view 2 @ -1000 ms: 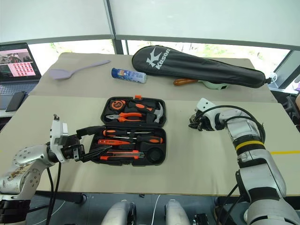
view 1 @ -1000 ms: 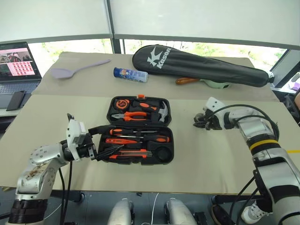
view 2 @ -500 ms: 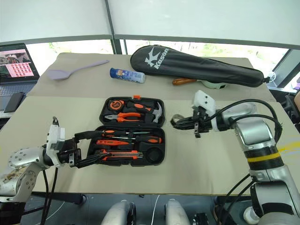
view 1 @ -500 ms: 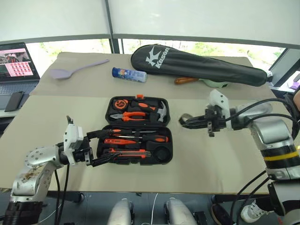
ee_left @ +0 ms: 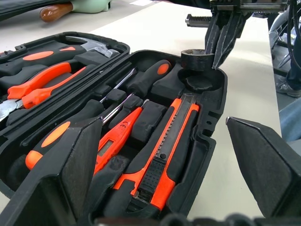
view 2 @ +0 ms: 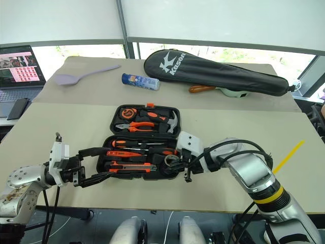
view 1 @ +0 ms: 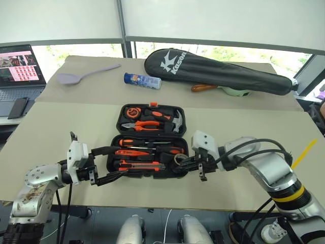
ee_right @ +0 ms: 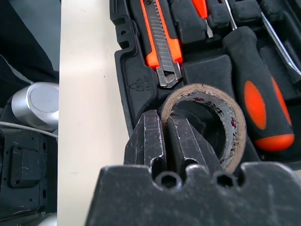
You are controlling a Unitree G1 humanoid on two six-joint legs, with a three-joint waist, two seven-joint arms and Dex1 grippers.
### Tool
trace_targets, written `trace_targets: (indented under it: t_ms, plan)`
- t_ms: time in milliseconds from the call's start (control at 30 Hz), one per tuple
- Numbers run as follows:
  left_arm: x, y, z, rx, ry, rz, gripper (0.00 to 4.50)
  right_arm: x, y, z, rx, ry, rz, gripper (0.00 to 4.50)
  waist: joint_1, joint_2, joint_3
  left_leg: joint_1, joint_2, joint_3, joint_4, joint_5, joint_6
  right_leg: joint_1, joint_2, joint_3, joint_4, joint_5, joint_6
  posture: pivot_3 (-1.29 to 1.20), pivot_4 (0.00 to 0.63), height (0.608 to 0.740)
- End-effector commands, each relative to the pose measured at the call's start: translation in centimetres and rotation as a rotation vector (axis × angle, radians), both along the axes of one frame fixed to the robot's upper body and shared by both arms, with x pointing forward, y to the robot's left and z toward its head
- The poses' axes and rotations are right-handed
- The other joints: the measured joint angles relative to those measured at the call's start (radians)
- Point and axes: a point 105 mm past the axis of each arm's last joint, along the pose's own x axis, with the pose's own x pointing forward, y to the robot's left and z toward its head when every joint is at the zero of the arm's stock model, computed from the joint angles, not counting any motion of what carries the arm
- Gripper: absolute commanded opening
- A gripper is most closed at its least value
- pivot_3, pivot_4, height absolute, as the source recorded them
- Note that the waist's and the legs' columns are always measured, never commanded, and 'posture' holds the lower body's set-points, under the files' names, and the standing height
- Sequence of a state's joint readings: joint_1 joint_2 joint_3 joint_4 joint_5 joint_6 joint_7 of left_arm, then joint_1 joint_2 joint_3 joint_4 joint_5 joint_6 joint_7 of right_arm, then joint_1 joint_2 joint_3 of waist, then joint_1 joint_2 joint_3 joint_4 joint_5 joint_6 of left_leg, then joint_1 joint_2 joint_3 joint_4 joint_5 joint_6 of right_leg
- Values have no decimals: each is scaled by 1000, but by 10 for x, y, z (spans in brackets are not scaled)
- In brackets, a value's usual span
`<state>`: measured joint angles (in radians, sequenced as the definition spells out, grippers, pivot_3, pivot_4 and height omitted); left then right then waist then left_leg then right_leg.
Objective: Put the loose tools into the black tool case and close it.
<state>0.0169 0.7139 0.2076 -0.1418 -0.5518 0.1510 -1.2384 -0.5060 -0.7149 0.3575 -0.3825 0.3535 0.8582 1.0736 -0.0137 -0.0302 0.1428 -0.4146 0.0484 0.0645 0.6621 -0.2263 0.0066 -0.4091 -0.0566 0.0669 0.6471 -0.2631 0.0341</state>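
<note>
tape roll (ee_right: 207, 117) | carried from table at 3 o'clock to over black tool case (view 1: 152, 140) round slot | right gripper (ee_right: 165, 141) pinching its wall | left gripper (view 2: 94, 165) spread

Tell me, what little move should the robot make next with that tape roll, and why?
Probably lower it a touch and let go. The right gripper is shut on the wall of the tape roll, which hangs just above the round recess at the corner of the black tool case. The screwdrivers and knife already lie in their slots.
</note>
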Motion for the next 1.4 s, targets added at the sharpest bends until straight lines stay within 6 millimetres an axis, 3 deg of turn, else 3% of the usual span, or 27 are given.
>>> trace_targets:
  t_ms: [33,267,467,533,633,933,1233,1267,1333,1400]
  plan:
    - [0,3,9,9,-36,4,4500,-1,7,-8,-20,36,7,25,-3,-1,0,0,0,0,0,0,0,0,0,0,0,0,0,0,150,740]
    - [1,4,14,5,-41,21,4500,-7,27,-7,23,84,58,25,-15,-4,-2,5,3,0,0,0,0,3,2,0,1,0,-2,0,150,740]
    - [1,5,14,1,-39,29,4500,-7,26,-10,-12,71,98,25,-28,-4,-2,6,3,-1,-1,0,0,3,3,0,1,0,-3,0,150,740]
    - [1,4,15,0,-41,31,4500,-7,32,4,-18,-96,223,25,-28,-4,-1,6,3,-1,-1,0,0,3,3,0,1,0,-3,0,150,740]
    - [1,4,16,-3,-41,34,4500,-4,41,21,38,-139,250,25,-29,-4,-1,5,3,-1,-1,0,0,3,3,0,1,0,-3,0,150,740]
    - [-2,4,17,4,-36,35,4500,-4,28,-17,-93,-39,256,25,-6,-5,0,4,1,0,-1,0,0,2,-1,-1,0,0,-2,0,150,740]
    - [-1,12,16,26,-33,49,4500,12,8,-25,-166,-9,152,25,0,-5,0,5,1,1,-1,0,0,3,0,-1,1,0,-2,0,150,740]
    - [-1,12,16,27,-33,51,4500,13,6,-23,-166,-8,147,796,1,-5,0,6,1,1,-1,0,0,4,0,-1,0,0,-2,0,150,740]
    - [0,14,14,29,-32,55,4500,16,2,-20,-165,-24,144,1288,1,-5,-1,5,1,1,-1,0,0,3,0,-1,0,0,-2,0,150,740]
    - [0,17,12,34,-31,65,4500,12,2,-14,-142,-25,179,2061,1,-5,-1,5,1,1,-1,0,0,4,0,-1,0,0,-2,0,150,740]
